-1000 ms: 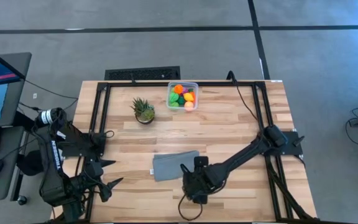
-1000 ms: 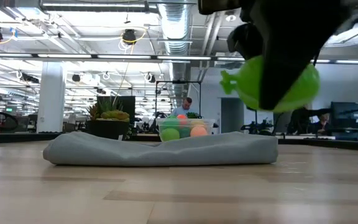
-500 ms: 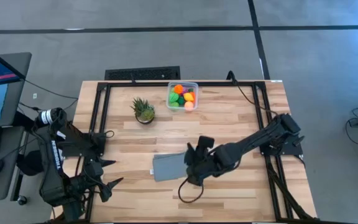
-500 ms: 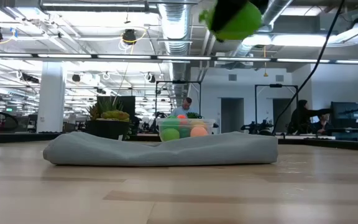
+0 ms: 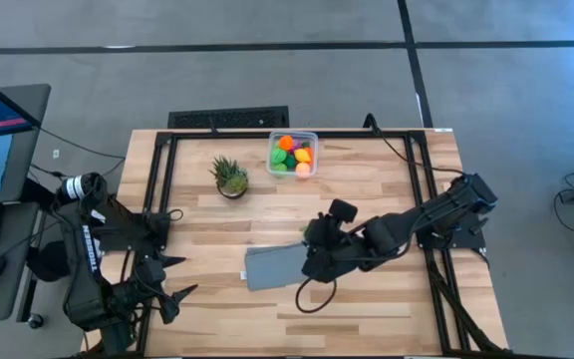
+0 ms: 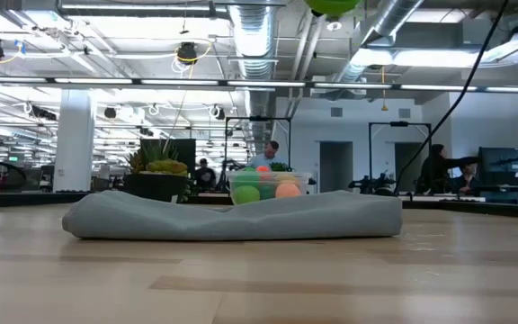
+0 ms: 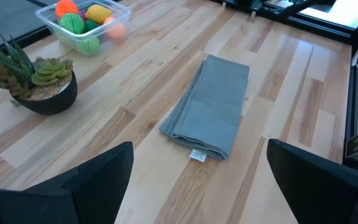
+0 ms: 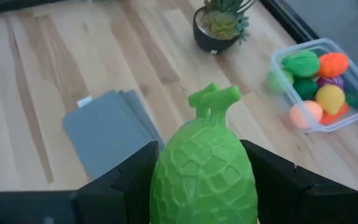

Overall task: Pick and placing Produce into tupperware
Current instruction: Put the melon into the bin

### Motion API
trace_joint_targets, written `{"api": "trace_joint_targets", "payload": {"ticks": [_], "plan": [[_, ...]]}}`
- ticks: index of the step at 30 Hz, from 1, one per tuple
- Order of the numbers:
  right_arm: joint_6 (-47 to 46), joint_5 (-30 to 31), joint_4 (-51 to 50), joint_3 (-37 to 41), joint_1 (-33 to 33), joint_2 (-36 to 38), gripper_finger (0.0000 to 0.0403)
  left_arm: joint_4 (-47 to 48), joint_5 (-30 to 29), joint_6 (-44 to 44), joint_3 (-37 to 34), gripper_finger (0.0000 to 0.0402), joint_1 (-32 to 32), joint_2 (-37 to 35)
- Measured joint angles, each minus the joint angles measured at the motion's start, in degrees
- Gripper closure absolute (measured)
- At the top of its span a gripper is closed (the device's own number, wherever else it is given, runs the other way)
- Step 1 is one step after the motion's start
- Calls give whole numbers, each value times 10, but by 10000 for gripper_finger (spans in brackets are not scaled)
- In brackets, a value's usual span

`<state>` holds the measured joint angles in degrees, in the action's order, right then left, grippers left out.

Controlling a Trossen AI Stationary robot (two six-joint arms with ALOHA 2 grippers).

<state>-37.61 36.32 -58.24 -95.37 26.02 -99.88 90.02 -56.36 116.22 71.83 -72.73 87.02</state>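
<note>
One clear plastic tupperware sits at far edge of table, rectangular w/ rounded corners, lid off. Inside, per right wrist view: green, orange, yellow, pale orange-pink and a purple piece, all small toy produce, packed touching each other. Left wrist view shows same tub w/ orange, yellow, green pieces on top.

Potted plant stands beside tub, to its left in high view; dark round bowl, spiky green leaves plus a small rosette, pale gravel-like fill.

Writing: arm at left carries white lettering, "TROSSEN". Small white tag on cloth hem, text too small to read.

Grey cloth lies flat, folded in layers, near front-centre of table. Tabletop is light wood planks w/ black rails at both sides.

Right gripper is above table just beside the cloth's right end, well apart from tub. Its two dark fingers pinch a green toy fruit on both sides: egg-shaped, pebbled/scaled surface, short forked stem on top. Low view catches only the fruit's underside at the top edge.

Left gripper waits at front-left corner of table, fingers spread wide, nothing between them
</note>
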Motion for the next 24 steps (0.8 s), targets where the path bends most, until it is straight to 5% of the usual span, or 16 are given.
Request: {"api": "trace_joint_targets", "payload": {"ticks": [24], "plan": [[-60,164,-32,5,11,29,168,0,0,0,0,42,0,0]]}}
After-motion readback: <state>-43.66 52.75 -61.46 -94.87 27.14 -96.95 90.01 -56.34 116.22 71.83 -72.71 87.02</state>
